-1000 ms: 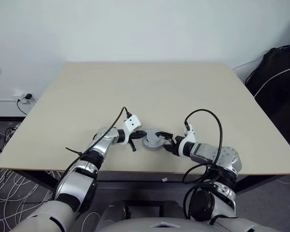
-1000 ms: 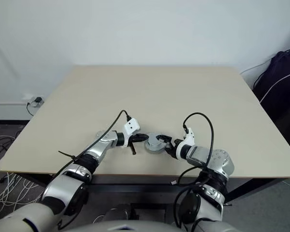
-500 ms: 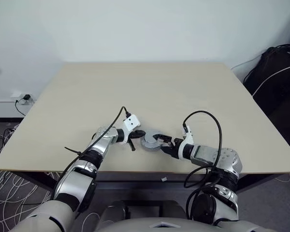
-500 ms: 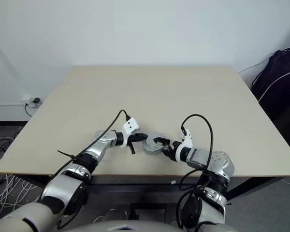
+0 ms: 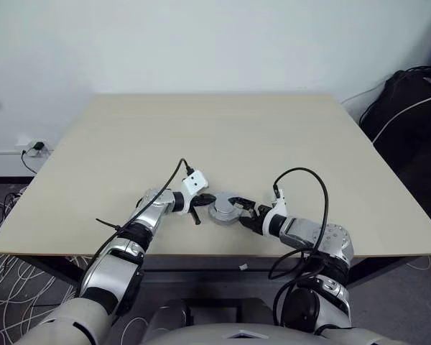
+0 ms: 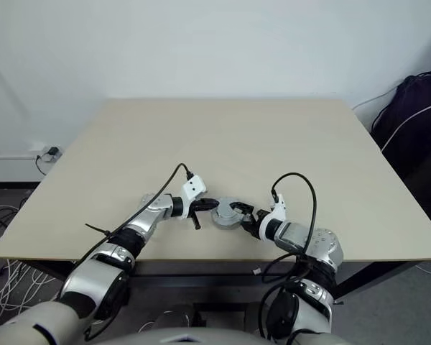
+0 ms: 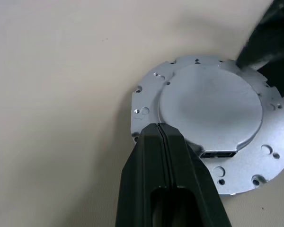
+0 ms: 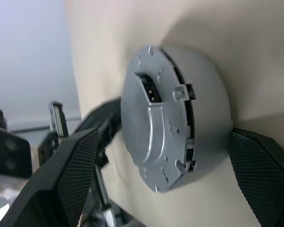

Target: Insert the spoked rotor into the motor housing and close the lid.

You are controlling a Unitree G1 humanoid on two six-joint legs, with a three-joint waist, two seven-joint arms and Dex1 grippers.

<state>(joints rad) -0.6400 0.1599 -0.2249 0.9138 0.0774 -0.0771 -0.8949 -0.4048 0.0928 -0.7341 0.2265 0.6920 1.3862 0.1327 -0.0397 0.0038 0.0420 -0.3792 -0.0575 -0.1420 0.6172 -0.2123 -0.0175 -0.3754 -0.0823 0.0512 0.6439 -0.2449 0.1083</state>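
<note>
The round, matte-silver motor housing (image 7: 213, 125) lay flat on the smooth beige surface (image 5: 223, 136), near its front edge. The left gripper (image 7: 159, 130) had its fingers pressed together, empty, at the rim. The right gripper (image 8: 156, 175) had its fingers spread wide, flanking the housing.

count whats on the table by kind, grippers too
silver round motor assembly: 1
shut left gripper, tips against the assembly's flange: 1
open right gripper, fingers either side of the assembly: 1
total: 3

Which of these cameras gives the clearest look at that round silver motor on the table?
The left wrist view: the silver motor shows face-on, flat lid, rim holes and a small connector. The right wrist view shows its side, between the right claw's fingers. The head views show a small disc between the two claws.
</note>
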